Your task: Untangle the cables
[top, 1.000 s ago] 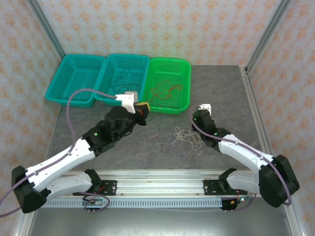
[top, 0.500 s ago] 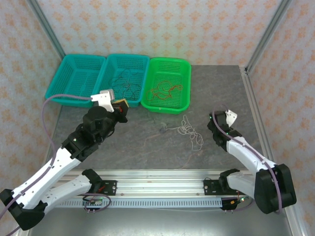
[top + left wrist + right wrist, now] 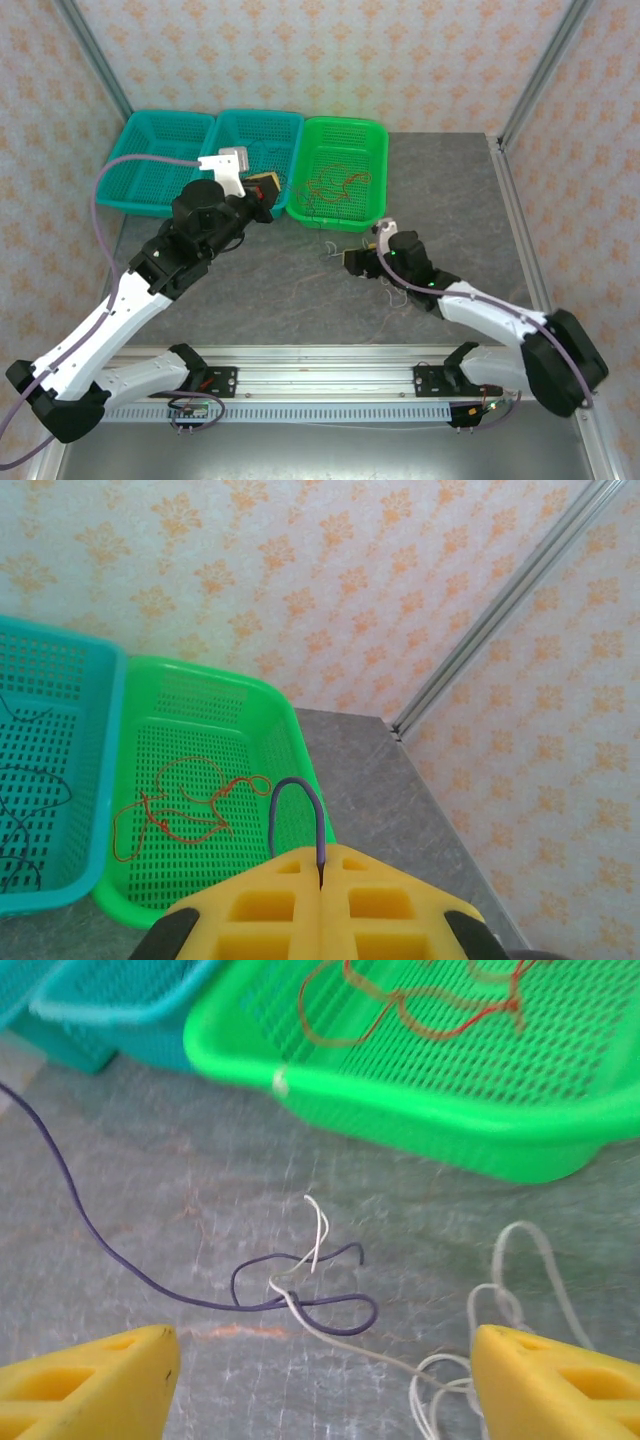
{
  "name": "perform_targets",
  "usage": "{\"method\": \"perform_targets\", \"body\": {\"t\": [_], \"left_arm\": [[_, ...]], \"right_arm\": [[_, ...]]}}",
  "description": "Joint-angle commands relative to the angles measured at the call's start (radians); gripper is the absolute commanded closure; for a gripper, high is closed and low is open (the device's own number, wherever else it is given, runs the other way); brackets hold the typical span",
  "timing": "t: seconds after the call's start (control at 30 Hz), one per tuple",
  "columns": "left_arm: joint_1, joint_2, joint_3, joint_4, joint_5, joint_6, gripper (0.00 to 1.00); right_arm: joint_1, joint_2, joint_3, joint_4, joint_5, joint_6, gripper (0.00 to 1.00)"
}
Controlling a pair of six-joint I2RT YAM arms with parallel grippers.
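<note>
With the dark cable (image 3: pixel 294 780) pinched in the left gripper (image 3: pixel 320 868), the entangled white cable (image 3: pixel 318 1222) should next be seized by the spread right gripper (image 3: pixel 320 1365).

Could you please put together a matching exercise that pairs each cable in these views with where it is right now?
Cables:
1. red-orange cable
2. pale cable
3. purple cable
4. thin dark cable

Places:
A. pinched between the left gripper's fingers
B. in the middle teal basket
C. in the green basket
D. on the table, in front of the open right gripper

Pairs: 1-C, 2-D, 3-A, 4-B
</note>
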Motion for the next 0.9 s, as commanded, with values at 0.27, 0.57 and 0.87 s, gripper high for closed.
{"method": "perform_targets", "body": {"t": [0.27, 0.57, 0.87], "left_arm": [[0.004, -0.031, 0.1, -0.109, -0.03, 0.062, 1.0], [0.054, -0.086, 0.178, -0.3, -0.302, 0.084, 1.0], [0.339, -0.115, 0.279, -0.341, -0.358, 0.131, 1.0]], "right_arm": [[0.024, 0.302, 0.023, 0.315, 0.061, -0.134, 0.23], [0.024, 0.386, -0.048, 0.391, 0.438, 0.111, 1.0], [-0.103, 0.27, -0.075, -0.095, 0.667, 0.651, 1.0]]}}
